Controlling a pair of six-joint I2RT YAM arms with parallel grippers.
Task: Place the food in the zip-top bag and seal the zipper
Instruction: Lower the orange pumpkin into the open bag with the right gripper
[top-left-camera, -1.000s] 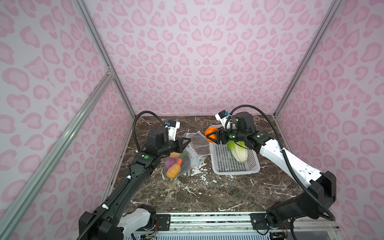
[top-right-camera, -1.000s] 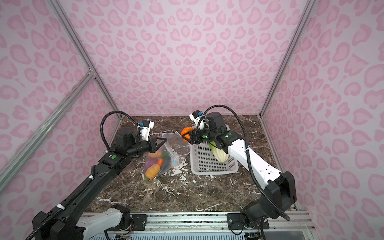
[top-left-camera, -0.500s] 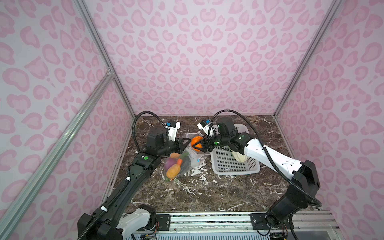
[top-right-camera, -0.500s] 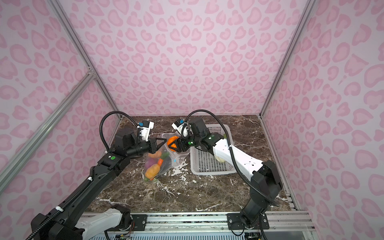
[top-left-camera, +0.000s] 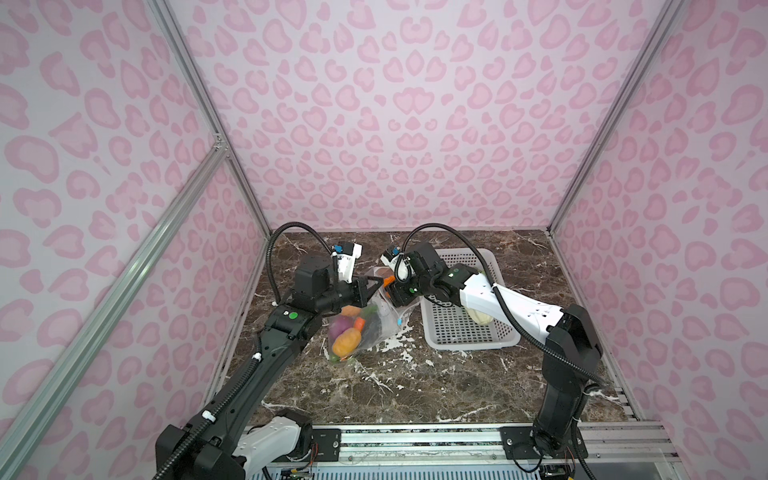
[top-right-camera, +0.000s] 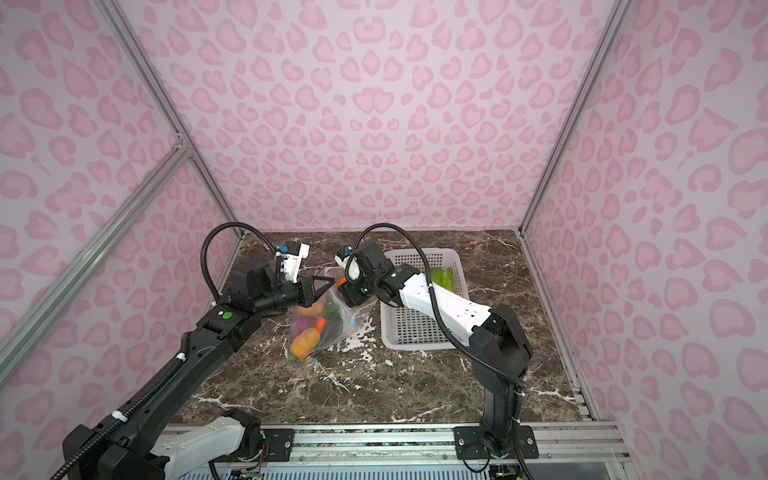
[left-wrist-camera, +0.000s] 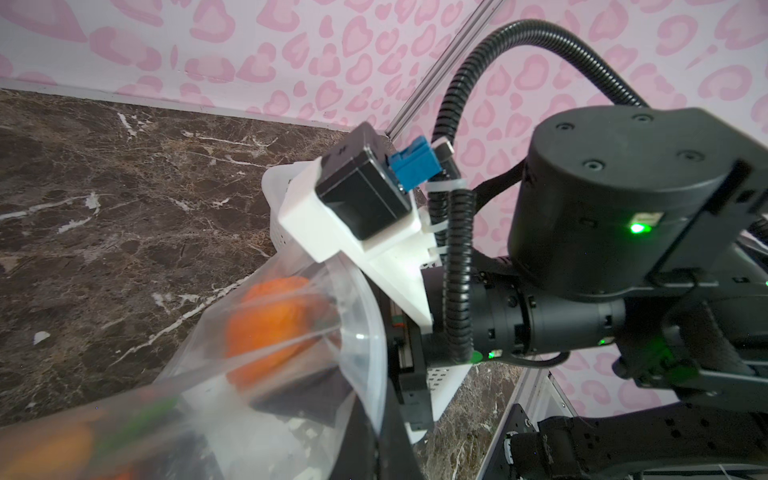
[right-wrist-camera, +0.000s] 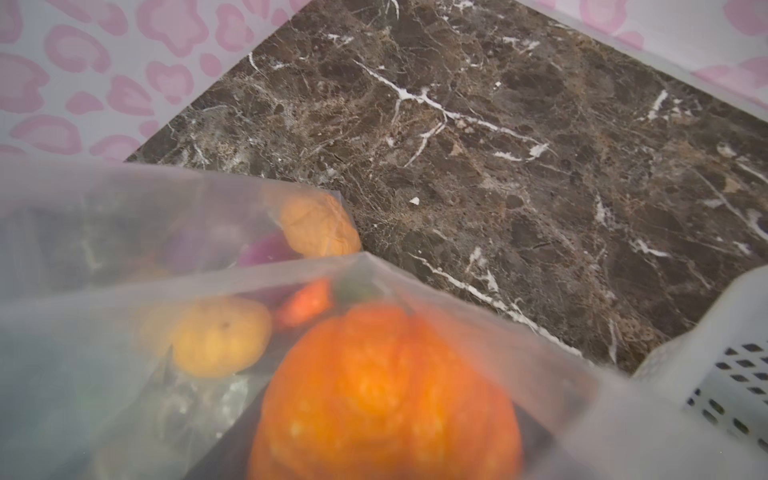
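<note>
- The white perforated basket (top-left-camera: 473, 345) stands on the dark marble table (top-left-camera: 415, 386); every place below is given from the basket.
- The zip-top bag (top-left-camera: 376, 332) hangs just beside the basket, on the side towards the left arm. Its lower end rests on the table and its mouth is lifted.
- The left gripper (top-left-camera: 371, 286) is beside the basket's far corner. Its fingers are pressed together on the bag's upper edge and hold the mouth up.
- The right gripper (top-left-camera: 392, 289) reaches out past the basket's far corner to the bag's mouth. Its fingers are spread around the orange pumpkin (top-left-camera: 388, 281) and clasp it on both sides.
- In the right wrist view the pumpkin (right-wrist-camera: 386, 399) shows blurred behind the bag's film, with the basket's corner (right-wrist-camera: 739, 374) close by.
- A yellow-orange piece (top-left-camera: 345, 338), a purple piece (top-left-camera: 338, 324) and a carrot (top-left-camera: 360, 322) lie low in the bag, away from the basket.
- The cabbage (top-right-camera: 442, 277) lies inside the basket, partly hidden by the right arm.
- The zipper (left-wrist-camera: 374, 353) is a pale band curving open around the pumpkin (left-wrist-camera: 270, 328). A small blue tab (top-left-camera: 398, 321) sits on the bag's side facing the basket.
</note>
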